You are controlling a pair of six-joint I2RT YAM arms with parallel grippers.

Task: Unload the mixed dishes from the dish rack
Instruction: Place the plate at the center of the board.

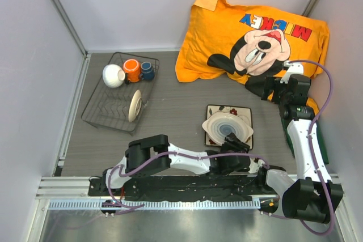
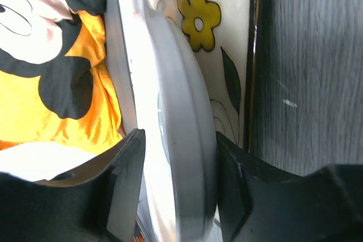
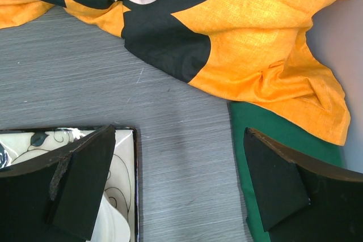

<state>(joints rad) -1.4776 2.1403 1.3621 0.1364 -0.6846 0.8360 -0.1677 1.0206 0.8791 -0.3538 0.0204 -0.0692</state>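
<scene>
The dark wire dish rack [image 1: 102, 111] stands at the back left. It holds a small white bowl [image 1: 113, 75], an orange mug [image 1: 131, 70], a small dark-blue cup [image 1: 147, 71] and a cream round dish [image 1: 135, 106] standing on edge. The square flowered plate [image 1: 244, 111] lies on the table mid-right with a white round ribbed dish [image 1: 227, 127] on it. My left gripper [image 1: 234, 147] is opening around that dish's near rim [image 2: 170, 83], with the square plate [image 2: 227, 38] behind it. My right gripper [image 3: 178, 140] is open and empty, raised near the orange cloth.
A big orange Mickey cloth [image 1: 255, 32] fills the back right and shows in both wrist views [image 2: 34, 100] [image 3: 255, 38]. A green cloth [image 3: 266, 123] lies along the right wall. Grey walls enclose the table on three sides.
</scene>
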